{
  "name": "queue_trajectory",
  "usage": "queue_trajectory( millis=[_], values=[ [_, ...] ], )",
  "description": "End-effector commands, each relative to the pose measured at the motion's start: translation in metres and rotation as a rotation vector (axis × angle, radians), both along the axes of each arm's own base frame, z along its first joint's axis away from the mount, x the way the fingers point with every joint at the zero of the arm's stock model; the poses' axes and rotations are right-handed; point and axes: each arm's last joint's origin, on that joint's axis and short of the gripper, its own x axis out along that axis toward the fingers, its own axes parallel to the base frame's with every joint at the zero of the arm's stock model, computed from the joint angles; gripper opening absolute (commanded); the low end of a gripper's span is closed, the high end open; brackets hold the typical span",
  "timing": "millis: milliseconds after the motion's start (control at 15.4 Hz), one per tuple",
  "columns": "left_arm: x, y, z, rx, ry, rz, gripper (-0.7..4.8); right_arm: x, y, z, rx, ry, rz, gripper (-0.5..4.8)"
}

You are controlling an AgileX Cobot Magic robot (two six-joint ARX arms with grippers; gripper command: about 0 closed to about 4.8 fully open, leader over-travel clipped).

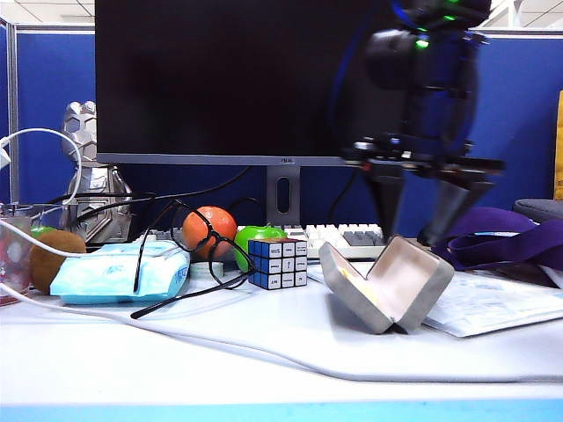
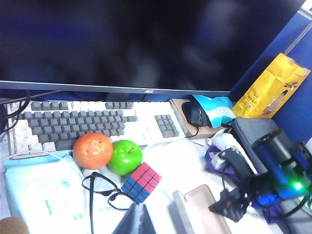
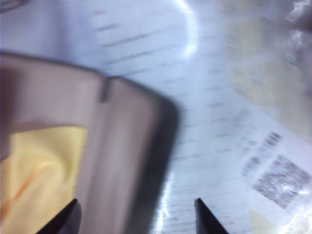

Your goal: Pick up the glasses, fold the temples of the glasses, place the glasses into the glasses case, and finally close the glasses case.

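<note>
Biggest thing here is the wide black monitor point(image 1: 233, 79) behind everything, with a white and grey keyboard point(image 2: 92, 122) under it. On the pale desk point(image 1: 264, 343) the oblong grey felt-covered glasses case point(image 1: 387, 286) sits open like a clam, beige lining showing, with what looks like a yellow cloth inside. It rests partly against some printed papers point(image 1: 501, 303).

The right gripper point(image 1: 422, 207) hangs just above and behind the case, its 2 dark fingers spread wide with nothing between them. The right wrist view is blurry but shows the case right under the fingertips. The left gripper point(image 2: 136, 219) only shows as dark tips at the edge of its own camera, but it's closed, with nothing in it.

The thin black-framed glasses point(image 1: 198, 242) are well apart from the case, standing on the desk beside a light-blue tissue pack point(image 1: 119, 272), temples point(image 1: 176, 299) unfolded, next to an orange point(image 1: 209, 230), a green apple point(image 1: 257, 237) and a small puzzle cube point(image 1: 277, 262).

My guess: super light, springy, lenses smudge and scratch easily. I'd pinch the bridge or the frame near a hinge, never the lenses, and fold the temples gently.
</note>
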Motion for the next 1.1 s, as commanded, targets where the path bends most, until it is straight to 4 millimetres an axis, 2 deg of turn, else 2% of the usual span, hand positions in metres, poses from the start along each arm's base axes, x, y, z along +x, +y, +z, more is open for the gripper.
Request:
queue_trajectory(
  millis=[65, 130, 195, 325, 455, 650, 1105],
  values=[
    [-0.001, 0.000, 0.002, 0.000, -0.011, -0.005, -0.05, 0.005, -0.005, -0.005, 0.075, 0.036, -0.012, 3.01],
    [-0.001, 0.000, 0.002, 0.000, -0.011, -0.006, -0.05, 0.006, -0.004, -0.009, 0.085, 0.053, -0.008, 2.99],
    [-0.001, 0.000, 0.002, 0.000, -0.011, -0.006, -0.05, 0.007, -0.003, -0.013, 0.095, 0.069, -0.003, 2.67],
    [-0.001, 0.000, 0.002, 0.000, -0.011, -0.005, -0.05, 0.008, -0.002, -0.016, 0.110, 0.090, 0.001, 1.70],
    [-0.001, 0.000, 0.002, 0.000, -0.011, -0.005, -0.05, 0.008, -0.002, -0.016, 0.110, 0.088, 0.003, 1.10],
    [0.000, 0.000, 0.001, 0.000, -0.009, -0.005, -0.05, 0.008, -0.001, -0.016, 0.126, 0.088, 0.042, 1.02],
    [0.007, 0.000, -0.001, 0.000, 0.004, -0.005, -0.05, 0.005, 0.011, -0.014, 0.299, 0.130, 0.140, 0.89]
  ],
)
